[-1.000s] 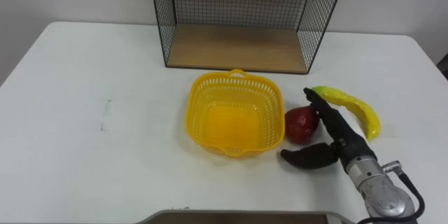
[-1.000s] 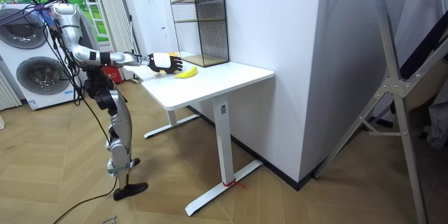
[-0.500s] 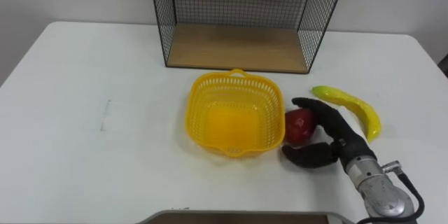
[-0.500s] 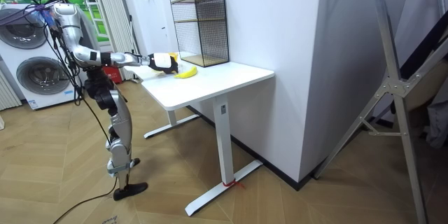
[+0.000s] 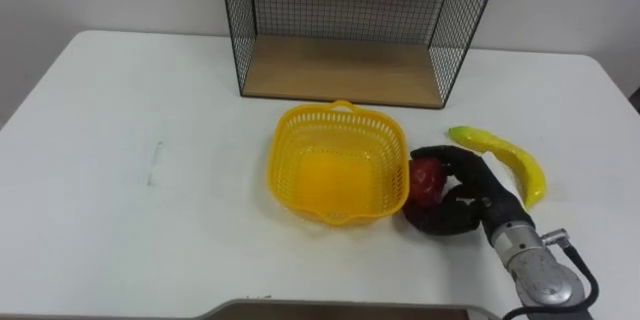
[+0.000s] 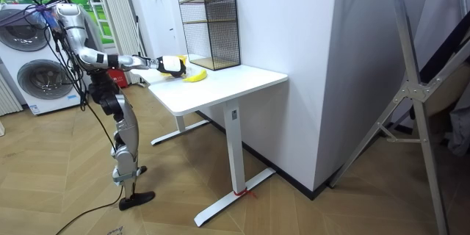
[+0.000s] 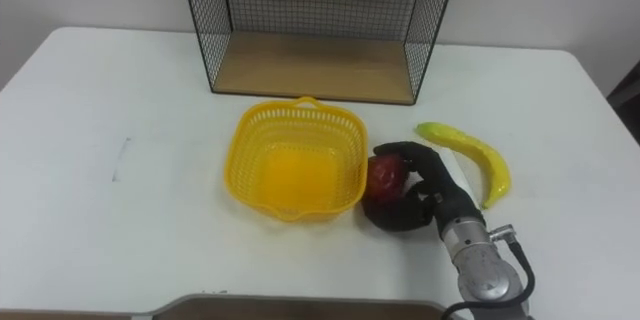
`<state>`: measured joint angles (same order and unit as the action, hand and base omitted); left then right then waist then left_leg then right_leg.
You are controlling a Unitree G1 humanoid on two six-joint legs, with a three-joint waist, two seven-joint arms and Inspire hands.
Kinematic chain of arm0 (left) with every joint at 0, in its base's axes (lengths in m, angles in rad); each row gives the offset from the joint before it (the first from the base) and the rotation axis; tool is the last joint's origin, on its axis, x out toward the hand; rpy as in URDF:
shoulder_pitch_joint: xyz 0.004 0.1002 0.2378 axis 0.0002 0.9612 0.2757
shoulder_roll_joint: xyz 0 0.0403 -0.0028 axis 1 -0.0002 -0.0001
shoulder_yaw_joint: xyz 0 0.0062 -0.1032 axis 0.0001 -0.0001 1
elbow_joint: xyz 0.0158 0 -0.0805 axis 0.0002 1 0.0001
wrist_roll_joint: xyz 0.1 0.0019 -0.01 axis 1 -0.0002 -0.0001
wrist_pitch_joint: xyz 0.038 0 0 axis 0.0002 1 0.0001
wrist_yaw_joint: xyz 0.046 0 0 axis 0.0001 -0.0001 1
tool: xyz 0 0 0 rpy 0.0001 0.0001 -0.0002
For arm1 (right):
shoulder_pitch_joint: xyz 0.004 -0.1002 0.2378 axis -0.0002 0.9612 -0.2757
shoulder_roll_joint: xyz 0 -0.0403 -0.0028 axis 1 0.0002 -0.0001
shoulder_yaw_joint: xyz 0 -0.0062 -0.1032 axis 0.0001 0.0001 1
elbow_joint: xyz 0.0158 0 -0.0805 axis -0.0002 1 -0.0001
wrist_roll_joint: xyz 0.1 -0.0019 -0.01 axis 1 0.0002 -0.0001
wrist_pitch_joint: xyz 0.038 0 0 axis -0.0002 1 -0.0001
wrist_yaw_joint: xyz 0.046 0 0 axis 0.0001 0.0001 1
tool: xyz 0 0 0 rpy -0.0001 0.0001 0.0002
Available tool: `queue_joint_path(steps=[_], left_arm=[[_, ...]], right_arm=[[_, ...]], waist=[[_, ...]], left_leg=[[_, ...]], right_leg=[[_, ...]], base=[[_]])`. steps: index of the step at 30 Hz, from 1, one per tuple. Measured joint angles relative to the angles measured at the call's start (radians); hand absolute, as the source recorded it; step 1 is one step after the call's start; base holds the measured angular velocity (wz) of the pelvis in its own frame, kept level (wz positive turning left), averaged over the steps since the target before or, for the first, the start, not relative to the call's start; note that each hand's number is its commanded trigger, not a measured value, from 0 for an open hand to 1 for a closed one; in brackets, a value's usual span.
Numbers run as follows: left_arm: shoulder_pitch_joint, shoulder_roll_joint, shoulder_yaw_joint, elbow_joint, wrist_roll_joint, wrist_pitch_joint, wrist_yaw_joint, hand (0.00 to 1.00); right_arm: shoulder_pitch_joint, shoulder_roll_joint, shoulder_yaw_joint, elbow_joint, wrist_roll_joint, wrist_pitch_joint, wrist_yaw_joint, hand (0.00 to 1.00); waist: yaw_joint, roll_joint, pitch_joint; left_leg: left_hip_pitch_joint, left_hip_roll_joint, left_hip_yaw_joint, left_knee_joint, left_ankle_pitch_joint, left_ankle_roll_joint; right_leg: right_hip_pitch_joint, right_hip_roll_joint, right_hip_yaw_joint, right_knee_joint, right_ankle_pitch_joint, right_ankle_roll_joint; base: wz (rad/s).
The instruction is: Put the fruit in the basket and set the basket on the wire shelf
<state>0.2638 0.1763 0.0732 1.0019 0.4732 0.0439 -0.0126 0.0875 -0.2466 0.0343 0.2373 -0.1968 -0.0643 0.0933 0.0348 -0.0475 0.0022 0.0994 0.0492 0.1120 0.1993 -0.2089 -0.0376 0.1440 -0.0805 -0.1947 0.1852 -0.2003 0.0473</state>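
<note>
A red apple (image 5: 424,176) (image 7: 384,173) lies on the white table (image 5: 130,150) just right of the empty yellow basket (image 5: 338,172) (image 7: 297,167). My right hand (image 5: 463,198) (image 7: 423,192) has its dark fingers and thumb curled round the apple from the right. A yellow banana (image 5: 504,158) (image 7: 467,157) lies further right, clear of the hand. Behind the basket stands the black wire shelf (image 5: 350,30) (image 7: 310,25) with a wooden floor. In the room view I stand at the table's long front side with my right hand (image 6: 171,65) stretched out over it beside the banana (image 6: 194,76).
The shelf's open front faces the basket. The table's left half is bare white surface with a faint mark (image 5: 151,165). In the room view washing machines (image 6: 33,81) stand behind me and a metal stand (image 6: 411,81) at the room view's right.
My right hand's fingers, stretched past the apple a second ago, have curled in and closed round it. Basket and banana lie where they were.
</note>
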Motion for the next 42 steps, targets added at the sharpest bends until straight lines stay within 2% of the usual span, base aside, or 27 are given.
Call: queue_joint_path(steps=[13,19,23,30,35,42], left_arm=[[0.002,0.000,-0.001,0.021,-0.001,0.003,-0.018,0.00],[0.002,-0.002,-0.017,0.045,-0.001,0.023,0.004,0.00],[0.007,-0.002,-0.017,0.045,-0.009,0.021,0.010,0.00],[0.005,-0.004,-0.017,0.051,-0.010,0.014,0.005,0.00],[0.004,-0.004,-0.016,0.049,-0.010,0.013,-0.002,0.00],[0.008,-0.013,-0.017,0.049,-0.005,0.017,0.001,0.00]], right_arm=[[0.002,0.015,-0.003,0.036,0.094,0.002,0.018,1.00],[0.002,0.014,-0.003,0.051,0.171,0.002,0.012,1.00],[0.005,0.014,-0.009,0.064,0.273,0.002,-0.003,1.00],[0.005,0.014,-0.035,0.074,0.336,0.000,-0.049,1.00],[0.005,0.013,-0.090,0.057,0.430,0.000,-0.061,1.00],[0.005,0.012,-0.097,0.056,0.603,0.000,-0.078,1.00]], waist=[[-0.006,-0.008,-0.0004],[-0.016,-0.010,-0.0010],[-0.017,-0.010,-0.0008],[-0.031,0.001,0.0031],[-0.032,0.006,-0.0012],[-0.032,0.011,-0.0048]], left_leg=[[0.013,-0.001,-0.006,0.004,0.000,0.000],[0.002,-0.003,-0.010,0.006,0.000,0.000],[0.010,-0.004,-0.009,0.004,0.000,0.000],[0.016,-0.004,-0.009,0.001,0.000,0.000],[0.016,-0.004,-0.005,0.001,0.000,0.000],[0.016,-0.004,-0.006,0.004,0.000,0.000]], right_leg=[[0.018,-0.001,-0.003,0.000,0.000,0.000],[0.016,-0.001,-0.005,-0.014,0.000,0.000],[0.018,-0.001,-0.003,-0.017,0.001,0.001],[0.029,-0.001,-0.008,-0.017,0.001,0.001],[0.028,-0.001,-0.002,-0.016,0.001,0.001],[0.029,-0.001,-0.002,-0.015,0.001,0.001]], base=[[0.00],[0.02],[0.00],[0.00],[-0.01],[0.00]])
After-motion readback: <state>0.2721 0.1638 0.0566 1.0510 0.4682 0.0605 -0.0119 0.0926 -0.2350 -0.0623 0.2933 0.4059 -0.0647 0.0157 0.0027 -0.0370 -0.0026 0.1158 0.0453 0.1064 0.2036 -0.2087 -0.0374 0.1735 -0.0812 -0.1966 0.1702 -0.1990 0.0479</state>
